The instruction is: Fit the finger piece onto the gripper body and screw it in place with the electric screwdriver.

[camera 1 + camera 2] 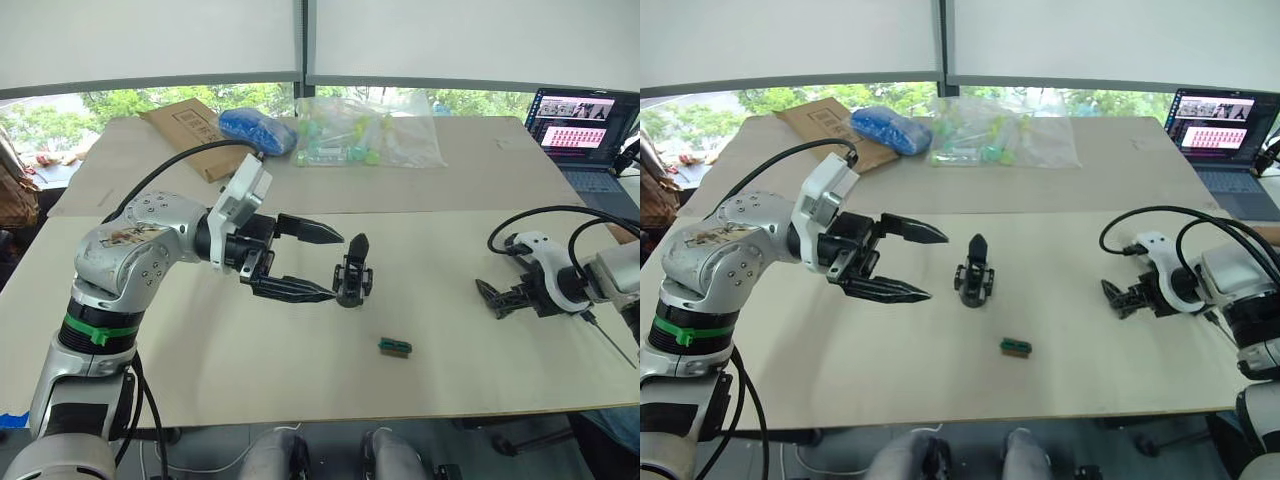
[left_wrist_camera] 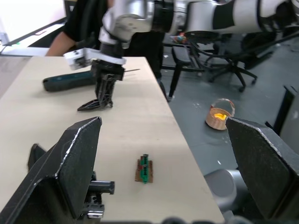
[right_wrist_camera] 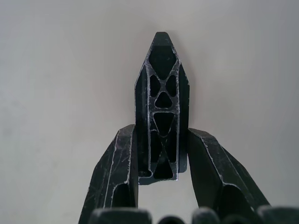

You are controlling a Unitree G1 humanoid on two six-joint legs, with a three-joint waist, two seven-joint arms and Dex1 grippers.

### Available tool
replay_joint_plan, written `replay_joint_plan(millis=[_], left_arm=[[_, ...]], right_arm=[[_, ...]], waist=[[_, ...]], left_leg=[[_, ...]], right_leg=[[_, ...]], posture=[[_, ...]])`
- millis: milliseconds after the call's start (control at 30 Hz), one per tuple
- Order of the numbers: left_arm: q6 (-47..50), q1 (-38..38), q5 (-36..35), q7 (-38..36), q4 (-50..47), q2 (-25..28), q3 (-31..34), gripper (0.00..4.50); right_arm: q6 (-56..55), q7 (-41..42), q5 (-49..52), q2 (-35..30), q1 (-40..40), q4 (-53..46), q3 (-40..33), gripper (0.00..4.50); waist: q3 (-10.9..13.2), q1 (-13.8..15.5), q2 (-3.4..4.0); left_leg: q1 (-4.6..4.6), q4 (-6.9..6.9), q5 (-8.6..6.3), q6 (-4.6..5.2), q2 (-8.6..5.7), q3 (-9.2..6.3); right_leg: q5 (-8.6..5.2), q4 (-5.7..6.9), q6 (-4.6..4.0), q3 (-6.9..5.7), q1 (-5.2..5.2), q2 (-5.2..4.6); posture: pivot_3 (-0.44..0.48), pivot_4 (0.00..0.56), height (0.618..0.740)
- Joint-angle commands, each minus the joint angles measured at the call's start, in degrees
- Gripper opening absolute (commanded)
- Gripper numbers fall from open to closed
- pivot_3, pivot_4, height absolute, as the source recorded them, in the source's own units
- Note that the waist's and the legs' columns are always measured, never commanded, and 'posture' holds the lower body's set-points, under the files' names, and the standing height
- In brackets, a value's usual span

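The gripper body stands on the table, just past the tips of my left gripper. The green block lies nearer me. My right gripper holds the finger piece far off right, the screwdriver beside it.

Gripper body upright; finger piece in right claw

A black gripper body stands on a pale beige table beside a small green block. The black finger piece shows a pattern of triangular cut-outs. The electric screwdriver has a dark bluish casing.
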Motion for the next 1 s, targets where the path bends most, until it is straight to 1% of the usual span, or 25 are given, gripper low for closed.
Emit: replay_joint_plan(millis=[33,100,200,300,367,433,500,533,600,700,833,933,1000], left_arm=[[2.41,-1.72,-0.55,7.92,1.08,-2.68,3.31,4.50],[6.88,-2.86,-1.78,15.87,2.49,-5.98,5.43,4.50],[10.58,-4.50,-1.61,27.38,4.83,-12.47,7.98,4.50],[13.68,-6.87,-3.21,38.64,8.16,-20.42,12.53,4.50],[14.18,-7.98,-3.43,44.33,9.72,-24.33,14.86,4.50],[14.84,-8.84,-6.11,50.14,11.43,-28.61,18.87,4.50],[16.15,-9.05,-8.92,53.43,11.41,-31.24,21.54,3.95],[16.81,-8.74,-9.96,53.90,10.39,-31.80,21.73,3.64],[17.64,-8.29,-11.79,55.20,8.99,-32.57,22.20,2.70],[18.08,-8.02,-13.88,57.89,8.35,-33.28,23.26,2.66],[17.94,-7.49,-15.65,59.60,7.31,-33.11,23.44,2.66],[17.29,-7.23,-16.26,60.63,7.02,-33.05,23.31,1.79],[17.29,-7.05,-16.98,61.17,6.99,-32.95,23.37,0.99]], right_arm=[[-8.50,-1.69,1.30,0.14,-0.15,-8.96,-10.20,1.12],[-9.69,-6.62,1.87,3.69,0.86,-15.19,-14.69,1.12],[-14.26,-14.11,0.46,11.09,1.26,-25.05,-18.08,1.12],[-15.39,-20.67,-0.01,18.96,0.06,-32.11,-18.69,1.12],[-16.00,-22.26,0.86,22.92,-0.29,-35.45,-18.55,1.12],[-16.48,-22.00,1.46,25.19,-0.19,-38.81,-17.19,1.12],[-16.38,-22.16,1.04,26.65,-0.53,-40.33,-15.96,1.12],[-16.17,-22.11,1.10,27.27,-0.84,-40.46,-15.69,1.12],[-15.75,-21.72,1.48,28.15,-1.20,-40.85,-15.34,1.12],[-14.69,-21.58,2.38,29.46,-1.61,-41.83,-15.08,1.12],[-13.42,-21.87,3.02,30.28,-1.77,-42.71,-14.82,1.12],[-13.45,-22.62,3.32,30.80,-1.99,-42.80,-14.96,1.12],[-13.77,-23.29,3.00,31.12,-2.33,-42.71,-14.94,1.12]], waist=[[0.00,-0.02,0.00],[0.00,0.03,0.00],[0.00,0.06,-0.01],[0.00,0.19,-0.01],[0.00,0.57,-0.01],[0.00,0.75,-0.01],[0.00,0.72,-0.01],[0.00,0.69,-0.01],[0.00,0.71,-0.01],[0.00,0.47,-0.01],[0.00,0.21,-0.01],[0.00,0.20,-0.01],[-0.01,0.17,-0.01]], left_leg=[[0.01,0.00,0.00,0.00,0.00,0.01],[0.02,-0.01,0.00,0.00,0.02,-0.03],[0.03,-0.02,0.03,-0.05,0.03,-0.11],[0.02,-0.02,0.04,-0.05,0.01,-0.12],[-0.02,-0.01,0.04,-0.04,-0.01,-0.13],[-0.05,0.00,0.04,-0.04,-0.05,-0.15],[-0.05,-0.01,0.04,-0.03,-0.06,-0.16],[-0.05,-0.02,0.04,-0.03,-0.06,-0.15],[-0.04,-0.01,0.04,-0.03,-0.06,-0.15],[-0.01,-0.01,0.04,-0.04,-0.06,-0.14],[0.01,-0.06,0.06,-0.06,-0.06,-0.14],[0.01,-0.06,0.06,-0.06,-0.08,-0.13],[0.01,-0.06,0.06,-0.06,-0.08,-0.13]], right_leg=[[0.00,0.02,0.00,0.01,0.00,0.00],[0.00,0.04,0.00,0.00,0.01,0.00],[0.00,0.03,-0.01,-0.03,0.05,0.03],[0.01,0.06,-0.01,-0.03,0.05,0.03],[0.01,0.08,-0.01,-0.06,0.04,0.03],[0.02,0.09,0.00,-0.08,0.05,0.04],[0.03,0.09,0.02,-0.09,0.08,0.04],[0.04,0.09,0.03,-0.08,0.08,0.04],[0.04,0.10,0.03,-0.10,0.08,0.06],[0.04,0.11,0.02,-0.08,0.08,0.07],[0.04,0.16,0.01,-0.08,0.08,0.11],[0.04,0.15,0.01,-0.08,0.10,0.11],[0.04,0.15,0.01,-0.09,0.10,0.11]], posture=[[0.000,0.150,0.732],[0.000,0.150,0.732],[0.000,0.150,0.732],[0.000,0.150,0.732],[0.000,0.150,0.732],[0.000,0.150,0.732],[0.000,0.150,0.732],[0.000,0.150,0.732],[0.000,0.150,0.732],[0.000,0.150,0.732],[0.000,0.150,0.732],[0.000,0.150,0.732],[0.000,0.150,0.732]])
